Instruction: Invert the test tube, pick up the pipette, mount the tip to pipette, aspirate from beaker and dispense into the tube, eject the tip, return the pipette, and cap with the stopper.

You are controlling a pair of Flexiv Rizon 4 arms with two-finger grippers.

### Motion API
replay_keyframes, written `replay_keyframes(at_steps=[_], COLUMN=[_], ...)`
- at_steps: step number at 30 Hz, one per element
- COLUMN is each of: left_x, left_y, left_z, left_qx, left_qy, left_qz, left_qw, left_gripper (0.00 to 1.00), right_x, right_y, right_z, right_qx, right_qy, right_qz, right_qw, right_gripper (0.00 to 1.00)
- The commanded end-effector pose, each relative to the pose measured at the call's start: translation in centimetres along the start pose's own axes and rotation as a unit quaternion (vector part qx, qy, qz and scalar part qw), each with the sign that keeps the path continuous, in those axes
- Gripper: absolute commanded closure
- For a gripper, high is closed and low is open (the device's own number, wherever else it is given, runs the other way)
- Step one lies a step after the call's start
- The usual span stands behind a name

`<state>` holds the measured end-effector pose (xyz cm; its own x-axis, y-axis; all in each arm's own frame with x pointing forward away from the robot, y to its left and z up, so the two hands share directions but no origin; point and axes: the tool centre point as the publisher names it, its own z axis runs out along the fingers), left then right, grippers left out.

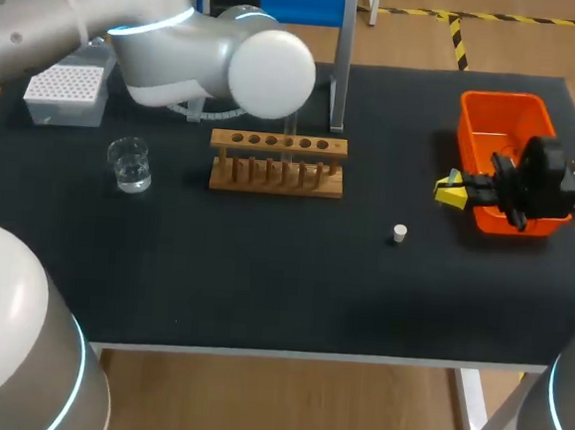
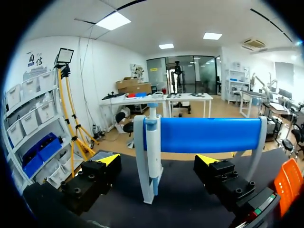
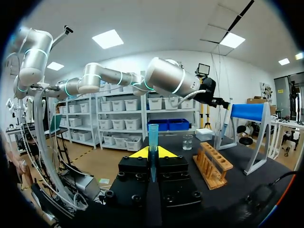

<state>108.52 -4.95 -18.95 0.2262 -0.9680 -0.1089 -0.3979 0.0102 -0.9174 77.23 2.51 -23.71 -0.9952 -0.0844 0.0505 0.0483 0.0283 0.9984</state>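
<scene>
- Well off to the right of the rack (image 1: pixel 277 162): right gripper (image 1: pixel 453 189), jaws pinching the pipette tip, which pokes out past the yellow tips.
- Further right of the rack than that: orange bin (image 1: pixel 510 113).
- Up behind the rack: left gripper (image 2: pixel 157 159) facing the blue stand (image 2: pixel 209 134). Jaws spread wide, with the pipette (image 2: pixel 153 142) hanging on the stand just ahead of them and not touching either finger.
- Right and a bit in front of the rack: stopper (image 1: pixel 400 233), sitting alone on the table.
- Left of the rack: beaker (image 1: pixel 130 165) with clear liquid.
- Further back-left of the rack: tip box (image 1: pixel 68 93).
</scene>
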Motion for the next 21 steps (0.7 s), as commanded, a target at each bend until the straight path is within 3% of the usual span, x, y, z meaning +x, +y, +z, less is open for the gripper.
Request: replay_keyframes(at_steps=[1,20,21], left_x=[-0.9,-0.1,-0.1], left_y=[-0.2,-0.9,-0.9], left_z=[0.1,2.6,2.7], left_qx=[-0.002,0.002,0.001], left_qy=[0.026,0.047,0.047], left_qz=[0.005,0.001,0.001], left_qw=[1.000,0.999,0.999], left_gripper=[0.00,0.00,0.11], right_x=[0.1,0.1,0.1], right_y=[0.0,0.0,0.0], right_z=[-0.1,-0.1,-0.1], right_qx=[0.001,0.001,0.001], right_qy=[0.000,0.000,0.000], right_qz=[0.000,0.000,0.000], right_qw=[1.000,1.000,1.000], right_gripper=[1.00,1.00,1.00])
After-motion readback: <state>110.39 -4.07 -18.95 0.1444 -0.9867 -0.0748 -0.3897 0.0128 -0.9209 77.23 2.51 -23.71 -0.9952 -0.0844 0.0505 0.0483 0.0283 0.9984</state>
